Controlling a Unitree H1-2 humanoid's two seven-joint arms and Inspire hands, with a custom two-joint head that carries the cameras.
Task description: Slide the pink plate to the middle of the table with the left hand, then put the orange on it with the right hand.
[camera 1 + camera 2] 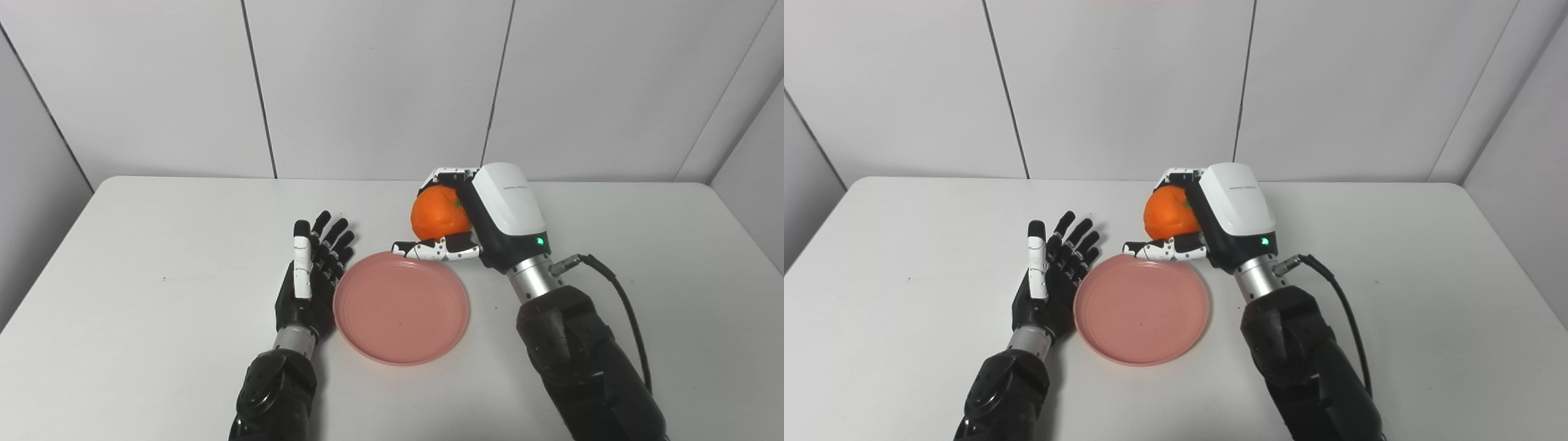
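Nearest the camera, a pink plate [401,309] sat on the white table [135,257], near its middle. Just beside it at nine o'clock rested the left hand [311,275], fingers spread, holding nothing. At one o'clock, the right hand [474,217] was clamped around an orange [436,212], just beyond the plate's far rim.

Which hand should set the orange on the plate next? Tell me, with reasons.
The right hand. It is already shut on the orange, just beyond the far rim of the pink plate. The left hand lies open against the plate's left edge, holding nothing.
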